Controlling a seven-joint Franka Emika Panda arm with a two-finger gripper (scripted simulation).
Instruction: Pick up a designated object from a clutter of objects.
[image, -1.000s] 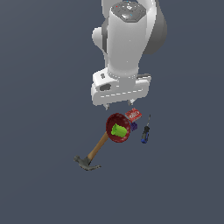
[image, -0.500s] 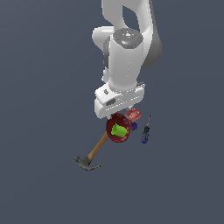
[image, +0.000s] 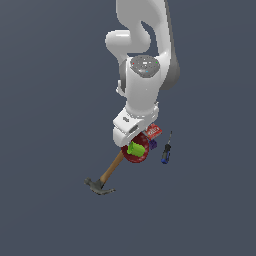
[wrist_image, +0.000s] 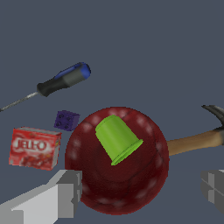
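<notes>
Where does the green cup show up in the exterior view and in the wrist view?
Exterior view: the green cup lies in the red bowl, just below the arm's wrist.
Wrist view: the cup lies tipped in the bowl, near picture centre.
Shared landmark: the hammer, its handle meeting the bowl.

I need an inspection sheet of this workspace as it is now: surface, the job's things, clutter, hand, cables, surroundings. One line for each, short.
Surface: plain dark grey floor, no marks seen.
Job's things: green cup lies tipped in the red bowl; not gripped.
Clutter: hammer, handle running under the bowl's rim; screwdriver, red box and purple piece beside the bowl, apart from it.
Hand: hand open, fingers on either side of the bowl, touching nothing that I can see.
Cables: nothing seen.
Surroundings: nothing seen except the arm.
</notes>
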